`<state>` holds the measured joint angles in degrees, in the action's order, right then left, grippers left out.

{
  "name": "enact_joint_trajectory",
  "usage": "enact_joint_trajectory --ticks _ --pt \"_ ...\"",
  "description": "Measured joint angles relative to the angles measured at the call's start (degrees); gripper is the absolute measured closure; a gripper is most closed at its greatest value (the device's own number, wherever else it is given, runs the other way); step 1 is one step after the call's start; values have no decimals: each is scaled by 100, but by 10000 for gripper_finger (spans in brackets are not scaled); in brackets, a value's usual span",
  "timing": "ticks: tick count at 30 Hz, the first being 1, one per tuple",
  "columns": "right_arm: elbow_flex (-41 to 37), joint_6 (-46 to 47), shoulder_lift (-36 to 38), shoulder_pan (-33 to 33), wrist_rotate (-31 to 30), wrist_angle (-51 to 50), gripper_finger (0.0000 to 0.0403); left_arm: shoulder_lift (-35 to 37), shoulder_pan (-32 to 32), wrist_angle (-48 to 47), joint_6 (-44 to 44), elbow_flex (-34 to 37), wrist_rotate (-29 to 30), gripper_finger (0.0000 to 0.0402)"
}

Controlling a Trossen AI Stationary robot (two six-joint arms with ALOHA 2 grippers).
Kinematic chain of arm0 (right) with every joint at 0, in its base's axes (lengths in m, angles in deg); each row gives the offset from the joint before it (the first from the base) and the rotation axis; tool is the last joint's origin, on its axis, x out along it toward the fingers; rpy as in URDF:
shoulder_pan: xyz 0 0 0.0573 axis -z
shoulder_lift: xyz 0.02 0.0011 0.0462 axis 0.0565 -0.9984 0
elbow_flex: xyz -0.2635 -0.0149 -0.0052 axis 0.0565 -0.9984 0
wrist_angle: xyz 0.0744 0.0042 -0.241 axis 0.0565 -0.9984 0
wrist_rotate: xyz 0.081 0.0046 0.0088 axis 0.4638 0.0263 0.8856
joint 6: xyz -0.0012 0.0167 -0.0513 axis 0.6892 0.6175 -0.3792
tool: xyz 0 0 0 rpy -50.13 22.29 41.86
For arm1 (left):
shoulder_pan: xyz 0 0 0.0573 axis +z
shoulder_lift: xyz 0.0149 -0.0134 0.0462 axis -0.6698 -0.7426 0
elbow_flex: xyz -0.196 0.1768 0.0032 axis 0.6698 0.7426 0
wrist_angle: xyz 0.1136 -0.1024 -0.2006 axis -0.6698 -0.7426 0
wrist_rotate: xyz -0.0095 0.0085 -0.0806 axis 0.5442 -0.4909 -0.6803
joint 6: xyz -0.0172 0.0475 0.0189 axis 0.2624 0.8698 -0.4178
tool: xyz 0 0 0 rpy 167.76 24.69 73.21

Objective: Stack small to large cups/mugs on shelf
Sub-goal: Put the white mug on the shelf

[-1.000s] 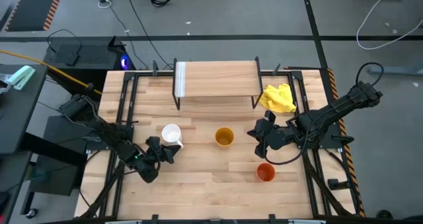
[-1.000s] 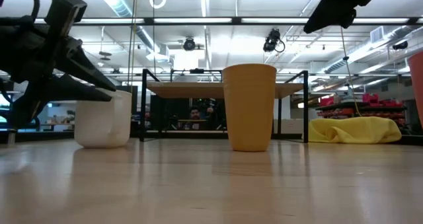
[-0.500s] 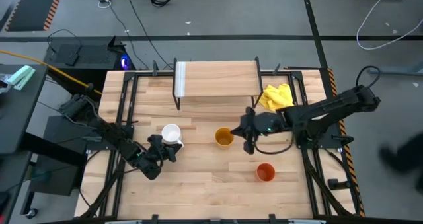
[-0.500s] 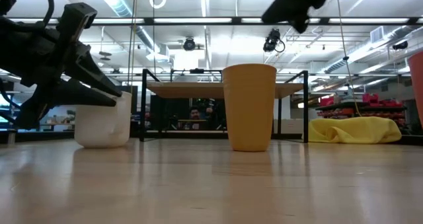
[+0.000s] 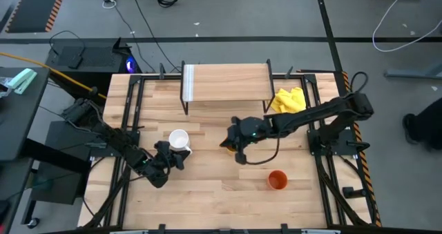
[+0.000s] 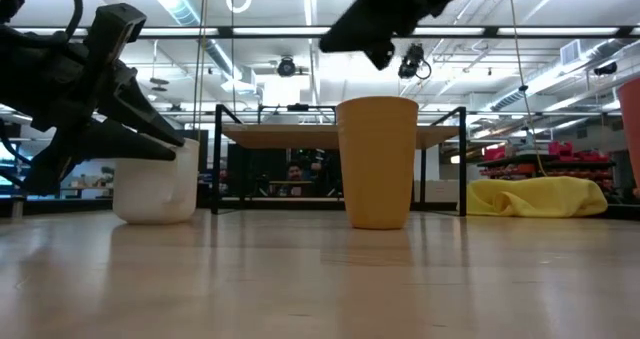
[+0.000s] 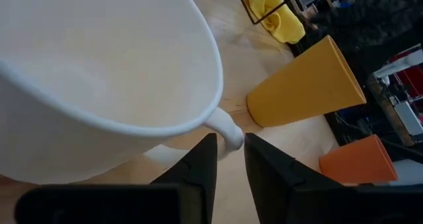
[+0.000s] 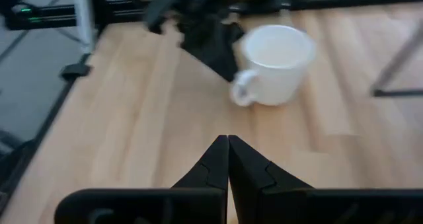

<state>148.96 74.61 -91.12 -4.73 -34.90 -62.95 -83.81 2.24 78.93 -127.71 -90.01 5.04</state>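
Nothing has reached the shelf yet; its light-wood top at the far side of the table is bare, so by my reckoning the whole stacking job is ahead.

All three cups stand on the tabletop, well apart. The white mug is left of centre, the yellow-orange cup near the middle, and the orange-red cup nearer the front on the right. A yellow cloth lies crumpled beside the shelf's right end (no part of the job).

The left gripper sits low beside the mug, its fingers straddling the handle with a narrow gap, not clamped as far as I can see. The right gripper is stretched out over the yellow-orange cup, largely hiding it from above, fingers pressed together and holding nothing.

So the first grasp looks close on the left, but no cup is lifted, nested or placed.
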Motion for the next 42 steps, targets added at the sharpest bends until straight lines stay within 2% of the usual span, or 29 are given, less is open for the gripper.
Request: enact_joint_trajectory --ticks 5,15,23,34,42 --pt "286 -12 -533 -177 263 -8 389 0 -87 -1 67 0 1 315" --pt "618 -273 -1505 -602 270 401 389 0 -98 -1 276 2 1 319" --pt "899 -302 -2074 -325 41 552 389 0 -98 5 358 2 1 325" --pt "1062 -304 -2154 -21 159 938 389 0 -98 10 527 2 3 320" --pt "1060 -198 -2146 -97 180 421 389 0 -98 10 527 2 3 324"
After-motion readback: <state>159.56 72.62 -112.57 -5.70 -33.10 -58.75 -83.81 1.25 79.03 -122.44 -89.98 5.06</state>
